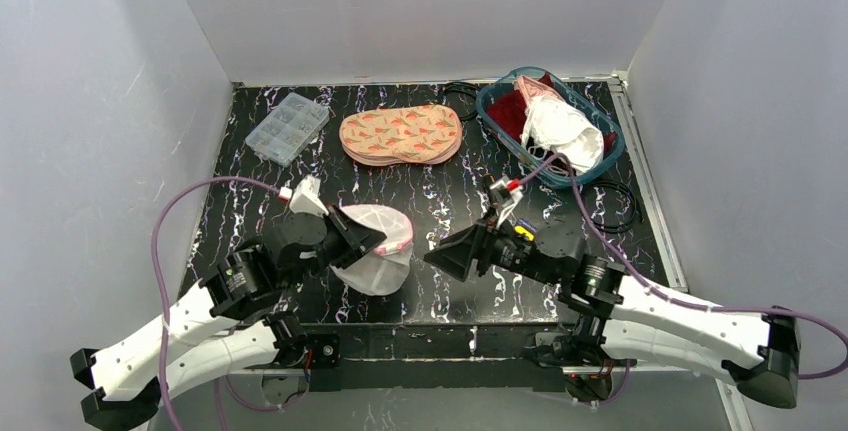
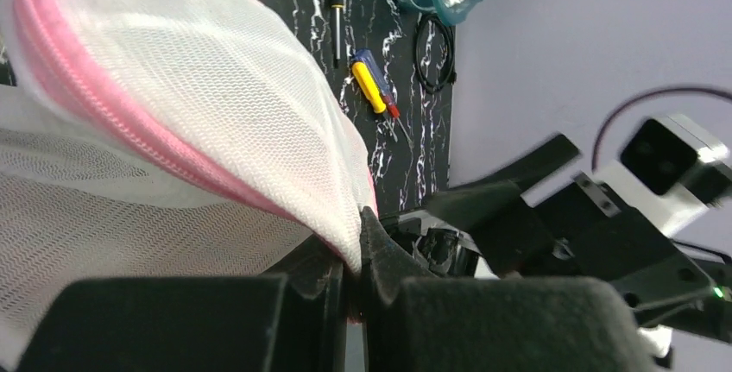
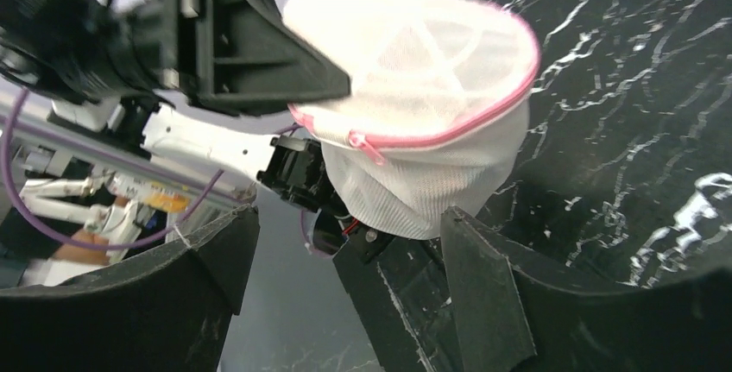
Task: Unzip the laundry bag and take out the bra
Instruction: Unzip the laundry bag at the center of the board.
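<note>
The laundry bag [image 1: 375,251] is a white mesh dome with a pink zipper band, lifted at the table's near left. My left gripper [image 1: 372,239] is shut on its rim. In the left wrist view the mesh [image 2: 198,70] runs down into the closed jaws of that gripper [image 2: 356,242]. My right gripper [image 1: 440,256] stands open just right of the bag, not touching it. In the right wrist view the bag [image 3: 414,70] hangs beyond this gripper [image 3: 350,217], and the pink zipper pull [image 3: 362,145] faces it. The zipper line looks closed. The bra is hidden; I cannot tell what the bag holds.
A stack of peach patterned, peanut-shaped cloth pads lies flat at the back. A clear compartment box [image 1: 287,127] sits back left. A teal basket [image 1: 487,111] of clothes stands back right, with a black cable loop [image 1: 610,206] beside it. A yellow and a blue screwdriver [image 2: 373,85] lie near my right arm.
</note>
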